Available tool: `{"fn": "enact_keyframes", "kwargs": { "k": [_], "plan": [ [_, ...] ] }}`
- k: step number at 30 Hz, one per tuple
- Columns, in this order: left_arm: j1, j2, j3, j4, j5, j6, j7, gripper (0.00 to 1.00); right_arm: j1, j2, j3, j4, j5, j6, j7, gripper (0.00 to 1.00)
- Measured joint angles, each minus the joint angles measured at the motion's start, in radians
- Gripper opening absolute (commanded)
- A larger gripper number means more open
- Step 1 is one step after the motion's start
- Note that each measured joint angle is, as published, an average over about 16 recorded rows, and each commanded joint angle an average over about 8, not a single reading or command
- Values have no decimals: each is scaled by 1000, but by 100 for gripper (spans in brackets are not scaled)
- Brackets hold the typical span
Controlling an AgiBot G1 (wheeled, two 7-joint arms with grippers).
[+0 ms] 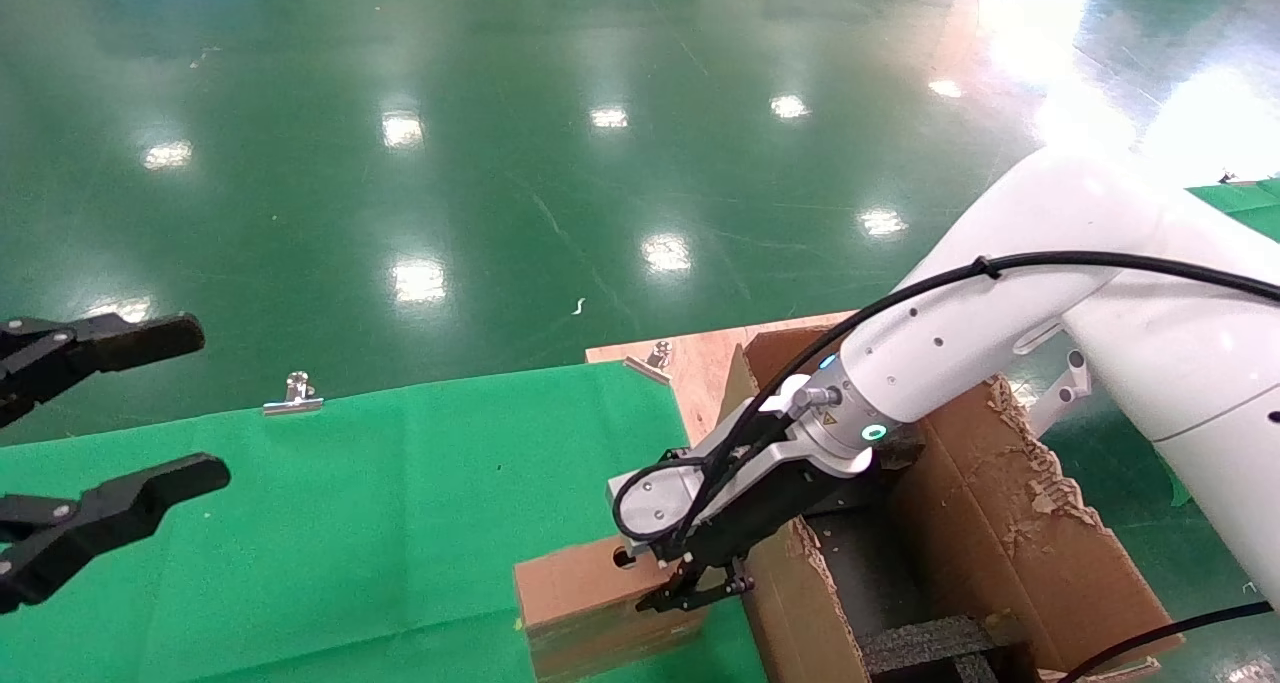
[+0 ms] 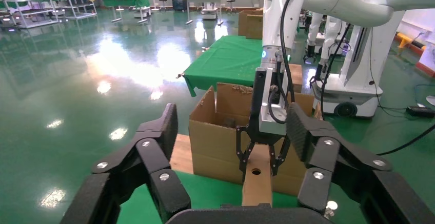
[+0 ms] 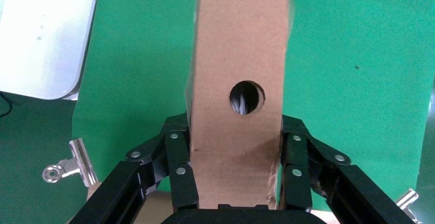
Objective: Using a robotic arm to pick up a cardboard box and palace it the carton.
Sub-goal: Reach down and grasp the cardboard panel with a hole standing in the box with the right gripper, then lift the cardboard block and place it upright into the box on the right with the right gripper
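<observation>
The small brown cardboard box (image 1: 575, 593) with a round hole sits at the near right of the green cloth, right beside the carton's left wall. It also shows in the left wrist view (image 2: 256, 183) and the right wrist view (image 3: 238, 55). My right gripper (image 1: 690, 593), on the white arm, straddles the box end with its fingers (image 3: 179, 157) still closing; it shows too in the left wrist view (image 2: 258, 167). The large torn carton (image 1: 1000, 523) holds black foam (image 1: 930, 648). My left gripper (image 1: 150, 413) hovers open and empty at the far left.
The green cloth (image 1: 350, 523) covers the table, held by metal clips (image 1: 293, 395). A bare wooden board (image 1: 700, 363) lies behind the carton. Shiny green floor lies beyond. Another white robot base (image 2: 354, 90) stands behind the carton.
</observation>
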Motion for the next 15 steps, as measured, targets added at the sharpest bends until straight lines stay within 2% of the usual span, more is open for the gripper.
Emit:
{"fn": "enact_keyframes", "kwargs": {
  "k": [8,15],
  "plan": [
    [0,0,0,0,0,0,0,100,11,1,3,-6,12,1,0,0],
    [0,0,0,0,0,0,0,100,79,9,12,-41,53,-4,-7,0]
  ]
}}
